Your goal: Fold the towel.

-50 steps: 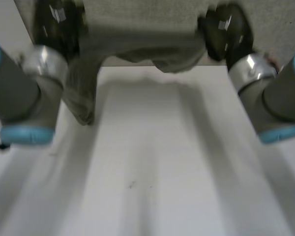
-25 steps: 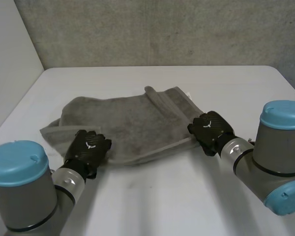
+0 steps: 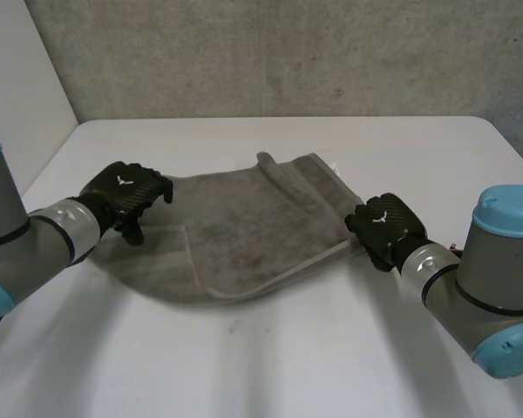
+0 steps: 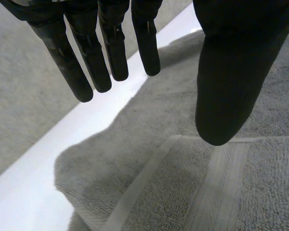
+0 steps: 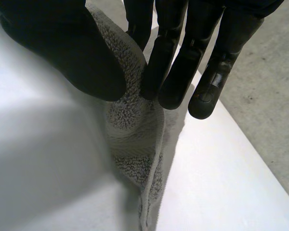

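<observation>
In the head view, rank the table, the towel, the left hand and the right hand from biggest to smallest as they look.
1. table
2. towel
3. left hand and right hand: these look about the same size, so I leave them unranked.

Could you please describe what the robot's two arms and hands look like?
The left arm and right arm are thick grey tubes with light-blue caps and silver wrist rings. The left hand and right hand are black, each with a small white mark on its back.
</observation>
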Available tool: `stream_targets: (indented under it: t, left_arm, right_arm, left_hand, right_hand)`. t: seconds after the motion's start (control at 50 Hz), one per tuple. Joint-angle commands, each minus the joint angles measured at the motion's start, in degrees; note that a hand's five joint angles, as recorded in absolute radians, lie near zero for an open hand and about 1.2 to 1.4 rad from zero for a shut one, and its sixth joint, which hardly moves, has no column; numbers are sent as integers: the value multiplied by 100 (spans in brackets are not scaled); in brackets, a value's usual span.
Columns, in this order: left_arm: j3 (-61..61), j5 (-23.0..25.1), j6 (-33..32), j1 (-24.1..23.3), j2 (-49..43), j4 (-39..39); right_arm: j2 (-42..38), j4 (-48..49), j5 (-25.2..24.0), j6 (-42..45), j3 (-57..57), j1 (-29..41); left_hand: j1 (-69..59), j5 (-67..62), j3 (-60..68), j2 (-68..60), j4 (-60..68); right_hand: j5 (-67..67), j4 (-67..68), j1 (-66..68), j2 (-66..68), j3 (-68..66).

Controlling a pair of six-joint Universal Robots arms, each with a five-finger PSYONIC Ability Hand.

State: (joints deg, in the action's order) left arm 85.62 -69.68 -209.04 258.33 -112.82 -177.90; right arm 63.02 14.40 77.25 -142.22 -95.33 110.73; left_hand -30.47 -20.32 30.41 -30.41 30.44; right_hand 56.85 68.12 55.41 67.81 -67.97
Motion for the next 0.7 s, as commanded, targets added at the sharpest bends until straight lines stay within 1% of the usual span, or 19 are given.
stream_targets:
  t: [0.02, 0.14, 0.3, 0.48, 0.54, 0.58, 0.6, 0.62, 0.7]
  left_arm:
    - [-519, 103, -5, -19, -766, 151]
    - [-844, 112, -14, -115, -1285, 133]
    - [-1267, 103, -14, -212, -1795, 151]
    - [-1399, 103, -23, -265, -1946, 159]
    - [-1408, 103, -207, -265, -1981, 186]
    - [-1417, 77, -539, -265, -2068, 238]
    - [-1417, 77, -541, -265, -2069, 239]
    - [-1417, 60, -698, -265, -2095, 282]
    - [-1425, 24, -884, -265, -2130, 370]
  right_arm:
    - [-149, -8, 1, 281, -56, 63]
    - [-220, -8, 1, 493, -117, 71]
    - [-264, -8, 1, 511, -144, 71]
    - [-273, -8, 1, 511, -144, 71]
    - [-273, -8, 1, 511, -144, 71]
    - [-273, -8, -43, 511, -152, 71]
    - [-273, -8, -43, 511, -153, 71]
    - [-273, -8, -61, 511, -153, 71]
    - [-273, -8, -70, 519, -153, 71]
  left_hand:
    - [-665, -681, 672, -671, 669]
    - [-565, -580, 572, -571, 568]
    - [-363, -378, 370, -369, 366]
    - [-245, -260, 252, -251, 249]
    - [-245, -260, 252, -251, 249]
    - [-312, -327, 319, -318, 315]
    - [-312, -328, 319, -318, 316]
    - [-312, -328, 319, -318, 316]
    - [-312, -328, 319, -318, 316]
  right_hand:
    - [1315, 1188, 2459, 1219, -1203]
    - [1315, 1188, 2459, 1219, -1203]
    - [1315, 1188, 2459, 1219, -1203]
    - [1315, 1188, 2459, 1219, -1203]
    - [1315, 1188, 2459, 1219, -1203]
    - [1315, 1188, 2459, 1219, -1203]
    - [1315, 1188, 2459, 1219, -1203]
    - [1315, 1188, 2459, 1219, -1203]
    - [1315, 1188, 2459, 1219, -1203]
